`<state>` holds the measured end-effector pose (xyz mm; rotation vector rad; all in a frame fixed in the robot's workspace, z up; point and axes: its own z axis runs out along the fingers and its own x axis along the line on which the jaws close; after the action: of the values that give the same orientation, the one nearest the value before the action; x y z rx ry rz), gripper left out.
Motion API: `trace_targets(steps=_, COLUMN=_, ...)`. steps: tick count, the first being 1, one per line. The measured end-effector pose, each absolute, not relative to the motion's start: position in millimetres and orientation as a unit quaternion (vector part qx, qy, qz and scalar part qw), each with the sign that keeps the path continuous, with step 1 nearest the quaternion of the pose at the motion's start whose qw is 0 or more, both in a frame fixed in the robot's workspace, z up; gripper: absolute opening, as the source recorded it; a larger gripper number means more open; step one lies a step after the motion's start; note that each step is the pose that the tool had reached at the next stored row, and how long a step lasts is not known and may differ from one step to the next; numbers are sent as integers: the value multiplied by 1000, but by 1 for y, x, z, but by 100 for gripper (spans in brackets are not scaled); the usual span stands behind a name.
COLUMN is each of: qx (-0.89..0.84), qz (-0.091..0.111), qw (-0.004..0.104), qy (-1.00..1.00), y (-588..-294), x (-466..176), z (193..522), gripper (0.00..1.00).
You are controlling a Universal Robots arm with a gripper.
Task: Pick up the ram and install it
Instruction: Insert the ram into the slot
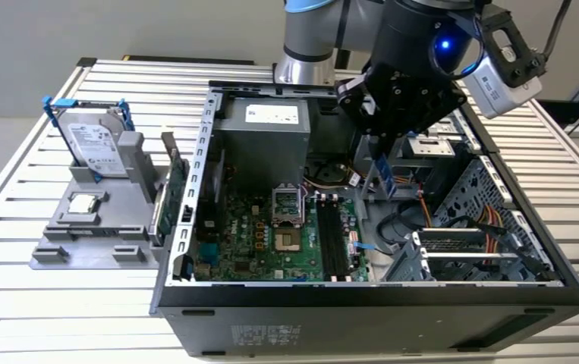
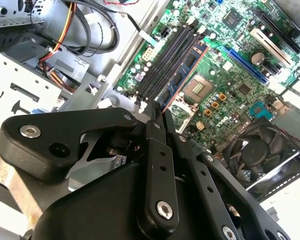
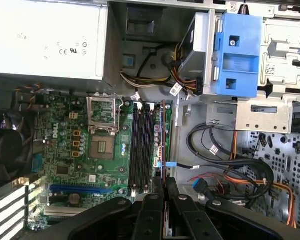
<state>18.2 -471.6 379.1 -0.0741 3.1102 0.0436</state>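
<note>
Starting on the exterior view's left, the slatted worktop (image 1: 26,303) carries a grey fixture (image 1: 51,258) with a blue-trimmed hard drive (image 1: 97,148) standing in it. A green expansion card (image 1: 173,199) stands upright at the fixture's edge, just beside the open computer case (image 1: 370,311). Inside the case the green motherboard (image 1: 259,243) lies flat, its processor socket (image 1: 287,241) next to the dark memory slots (image 1: 331,244). And here's the action: the claw (image 1: 379,144) hangs over the case, its fingers (image 2: 156,140) clamped on the ram (image 1: 376,173). In the second wrist view the ram (image 2: 185,72) runs out beyond the fingertips, lined up lengthwise with the slots, on their side toward the socket. In the first wrist view the ram (image 3: 163,140) shows edge-on along the slot farthest from the socket. Whether it touches the slot, I cannot tell. Further right, orange and black cables (image 1: 476,220) trail past the metal drive cage (image 1: 441,262).
</note>
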Motion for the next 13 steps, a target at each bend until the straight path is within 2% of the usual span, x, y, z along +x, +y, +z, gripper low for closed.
trace_targets(steps=13, qx=-24, qz=14, qw=15, qy=999, y=-472, x=18, z=374, gripper=0)
